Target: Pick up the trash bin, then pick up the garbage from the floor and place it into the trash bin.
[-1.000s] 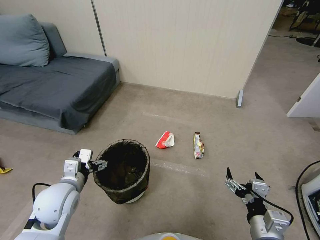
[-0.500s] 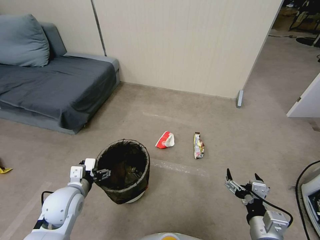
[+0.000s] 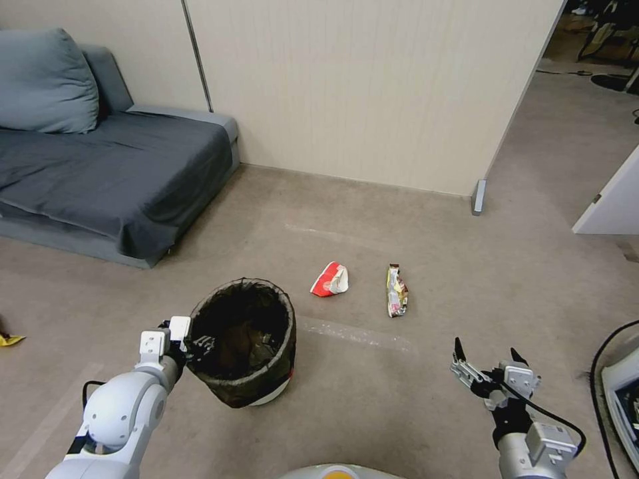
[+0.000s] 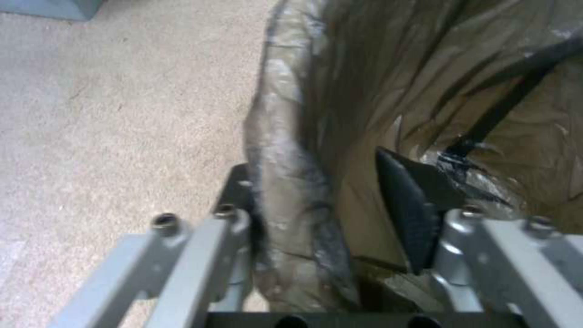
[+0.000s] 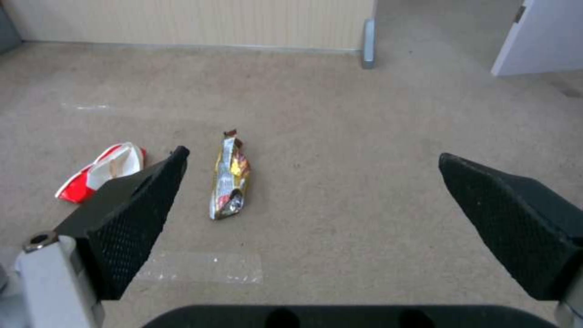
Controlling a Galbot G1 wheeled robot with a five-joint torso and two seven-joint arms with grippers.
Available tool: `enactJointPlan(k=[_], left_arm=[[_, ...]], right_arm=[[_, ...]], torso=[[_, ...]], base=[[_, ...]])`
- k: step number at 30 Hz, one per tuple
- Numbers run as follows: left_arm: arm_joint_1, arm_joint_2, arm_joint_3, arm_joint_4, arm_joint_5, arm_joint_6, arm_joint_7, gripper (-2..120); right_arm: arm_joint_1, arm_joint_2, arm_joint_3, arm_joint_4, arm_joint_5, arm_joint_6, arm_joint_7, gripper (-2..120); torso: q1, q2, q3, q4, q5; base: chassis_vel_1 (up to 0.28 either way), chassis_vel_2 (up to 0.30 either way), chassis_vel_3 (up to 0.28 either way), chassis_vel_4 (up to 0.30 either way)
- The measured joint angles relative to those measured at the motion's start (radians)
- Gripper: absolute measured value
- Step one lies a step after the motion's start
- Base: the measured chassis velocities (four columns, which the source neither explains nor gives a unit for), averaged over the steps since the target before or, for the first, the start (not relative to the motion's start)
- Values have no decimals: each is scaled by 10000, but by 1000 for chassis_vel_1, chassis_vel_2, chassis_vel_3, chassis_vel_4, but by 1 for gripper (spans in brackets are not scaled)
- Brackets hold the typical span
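- Straddling the bin's (image 3: 243, 342) near-left rim, the left gripper (image 3: 198, 344) has one finger (image 4: 407, 205) inside the bag and the other outside the wall; a gap shows beside the inner finger, so the jaws are spread and not yet clamped.
- Step in hand, as I judge it: picking up the bin, at the point of taking hold. It stands on the floor (image 3: 399, 213) just before the robot, left of centre, tilted a little.
- Next move calls for pinching the rim firmly through the slack bag, then lifting straight so the bin does not tip further.
- Right gripper (image 3: 487, 370) hovers low at the right, fingers wide apart, holding nothing, aimed toward the litter.
- Count: one bin, with dark bits inside that I cannot make out.
- Two pieces of garbage on the floor beyond the bin: one red-and-white carton (image 3: 330, 279) and one wrapper (image 3: 397, 291), near each other but apart.
- One small yellow scrap (image 3: 9, 339) lies at the far left edge.
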Motion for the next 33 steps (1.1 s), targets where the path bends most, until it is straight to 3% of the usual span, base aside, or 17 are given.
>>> enactJointPlan(k=[10, 25, 33], left_arm=[[29, -23, -24, -77, -29, -2, -19, 7], [95, -58, -27, -242, -40, -80, -116, 7], [562, -220, -396, -1721, -221, -1091, -172, 2]], right_arm=[[24, 4, 11, -14, 4, 29, 5, 100], [5, 1, 42, 1, 7, 80, 10, 100], [14, -7, 111, 302, 34, 31, 18, 100]], torso=[[0, 0, 0, -1, -3], [0, 0, 0, -1, -4], [0, 0, 0, 1, 3]], base=[[0, 0, 0, 0], [0, 0, 0, 0], [0, 0, 0, 0]])
